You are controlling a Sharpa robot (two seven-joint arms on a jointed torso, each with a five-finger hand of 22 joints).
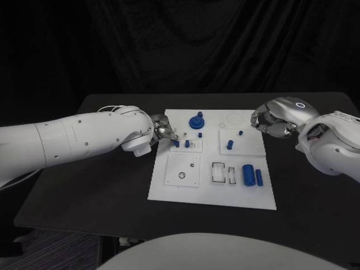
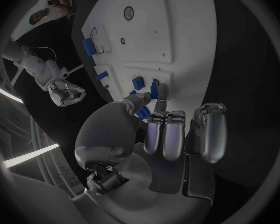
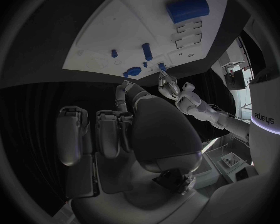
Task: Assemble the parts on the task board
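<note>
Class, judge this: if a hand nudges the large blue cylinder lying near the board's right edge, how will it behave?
The large blue cylinder lies on its side on the white task board, so it would probably roll. It looks rigid, likely plastic and light, and its smooth surface may slip.

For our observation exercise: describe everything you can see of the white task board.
The task board is a flat white rectangular plate lying on the black table. It carries raised square panels, round and slotted recesses, and small blue parts, some standing, some lying. The left robot hand reaches over its left edge; the right robot hand hovers by its far right corner.
</note>
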